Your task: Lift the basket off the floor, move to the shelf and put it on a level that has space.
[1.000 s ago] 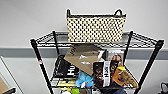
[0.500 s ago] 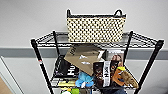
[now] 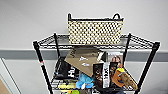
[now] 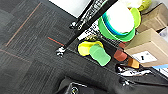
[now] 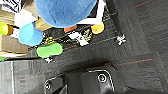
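Basket [image 3: 95, 32] sits upright on the top level [image 3: 140, 42] of the shelf [image 3: 40, 62], long axis running side to side along the tier, approx centred btw the posts, nothing gripping it. Lower tiers crammed w/ boxes & toys. Both wrist cams look down at the floor [image 4: 27, 47] by the shelf's casters, so both arms seem low, basket well above & fwd of either claw. Claw state: can't tell for left or right, fingers not made out. Which arm is nearer: can't tell; basket looks roughly midway. Judgement: placing step looks done
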Available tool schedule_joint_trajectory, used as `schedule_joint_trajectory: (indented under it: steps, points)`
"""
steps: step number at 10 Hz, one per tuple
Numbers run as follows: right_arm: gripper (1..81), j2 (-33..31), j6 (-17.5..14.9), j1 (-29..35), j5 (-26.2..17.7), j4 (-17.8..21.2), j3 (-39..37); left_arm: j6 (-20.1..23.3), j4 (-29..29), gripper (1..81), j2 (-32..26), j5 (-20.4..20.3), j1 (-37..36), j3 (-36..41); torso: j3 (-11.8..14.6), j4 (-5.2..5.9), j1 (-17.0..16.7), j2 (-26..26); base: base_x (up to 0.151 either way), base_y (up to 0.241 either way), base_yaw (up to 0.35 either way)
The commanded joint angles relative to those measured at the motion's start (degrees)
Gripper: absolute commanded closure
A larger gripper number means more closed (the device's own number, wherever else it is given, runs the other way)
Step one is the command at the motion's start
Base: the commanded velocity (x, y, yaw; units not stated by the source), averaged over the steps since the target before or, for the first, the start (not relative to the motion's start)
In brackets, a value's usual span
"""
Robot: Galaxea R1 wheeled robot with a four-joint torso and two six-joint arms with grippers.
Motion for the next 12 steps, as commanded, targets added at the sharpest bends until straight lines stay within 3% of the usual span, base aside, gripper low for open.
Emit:
schedule_joint_trajectory:
  steps: [1, 2, 10, 12]
  points:
    - [1.0, 2.6, -2.0, 1.5, -0.9, 1.2, -4.0, 2.2, 1.1, 1.0, 1.5, -0.7, -1.4, -1.4, 2.2, 0.0, 0.0, 0.0, 0.0, 0.0, 0.0]
    - [1.0, 4.2, -2.5, 0.5, -0.6, 1.2, -4.9, 2.2, 1.7, 1.0, 2.8, -0.6, -0.9, -2.2, 0.8, 0.0, 0.0, 0.0, 0.0, 0.0, 0.0]
    - [1.0, 19.3, -5.6, -8.2, 3.8, 0.4, -16.3, 5.0, 2.4, 1.0, 22.8, -0.3, 6.1, -20.9, 1.2, 0.0, -0.1, -0.1, 0.0, 0.0, 0.0]
    - [1.0, 22.8, -7.7, -9.7, 4.8, 0.4, -19.6, 5.0, 2.9, 1.0, 27.9, -0.4, 6.9, -26.5, 1.2, 0.0, -0.1, -0.1, 0.0, 0.0, 0.0]
